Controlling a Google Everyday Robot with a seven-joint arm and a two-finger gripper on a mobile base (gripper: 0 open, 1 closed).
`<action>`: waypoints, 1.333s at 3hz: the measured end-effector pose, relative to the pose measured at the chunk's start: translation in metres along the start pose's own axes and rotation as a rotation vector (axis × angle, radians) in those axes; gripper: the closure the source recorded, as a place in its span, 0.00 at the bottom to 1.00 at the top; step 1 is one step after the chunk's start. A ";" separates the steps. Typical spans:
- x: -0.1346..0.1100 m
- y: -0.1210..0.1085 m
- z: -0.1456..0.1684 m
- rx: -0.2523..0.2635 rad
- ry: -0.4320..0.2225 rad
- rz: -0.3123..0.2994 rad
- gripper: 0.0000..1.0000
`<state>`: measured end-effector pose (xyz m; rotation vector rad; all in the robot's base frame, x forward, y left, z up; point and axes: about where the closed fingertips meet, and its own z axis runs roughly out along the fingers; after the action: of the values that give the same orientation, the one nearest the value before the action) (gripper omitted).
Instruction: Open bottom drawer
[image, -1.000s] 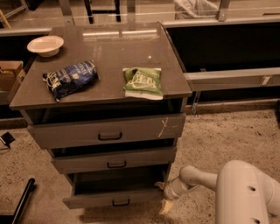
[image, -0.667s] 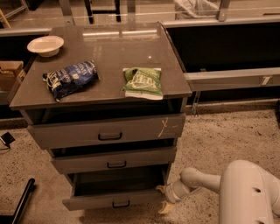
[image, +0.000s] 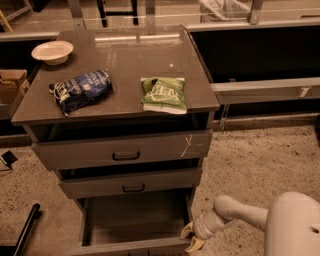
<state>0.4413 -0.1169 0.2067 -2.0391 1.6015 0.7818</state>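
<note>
Down below the worktop (image: 130, 50), the bottom drawer (image: 132, 222) is standing well out from the cabinet, and its grey inner tray is showing only a bare floor. Above it, the middle drawer (image: 130, 182) is sitting slightly out and the top drawer (image: 122, 150), the one bearing a white scratch, is sticking out a little further. A pale bowl (image: 52, 51) is resting at the worktop's far left corner; nothing is showing inside it. A blue bag (image: 80, 90) is lying near the left edge, and a green bag (image: 163, 94) is lying by the front edge towards the right corner.

The end effector (image: 191, 238) is hanging low, right at the right end of the bottom drawer's front. Its two yellowish tips are standing apart, holding nothing that can be made out; whether they are touching the front I cannot tell. The pale arm (image: 240, 212) is reaching leftwards and slightly downwards from the rounded robot body (image: 295, 225) at the lower right.
</note>
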 end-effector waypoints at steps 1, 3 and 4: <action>-0.007 0.004 -0.005 -0.006 -0.012 -0.033 0.44; -0.026 -0.046 -0.007 0.021 -0.019 -0.005 0.78; -0.008 -0.080 0.022 0.035 -0.033 0.074 0.80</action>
<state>0.5140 -0.0772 0.1949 -1.9423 1.6694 0.8030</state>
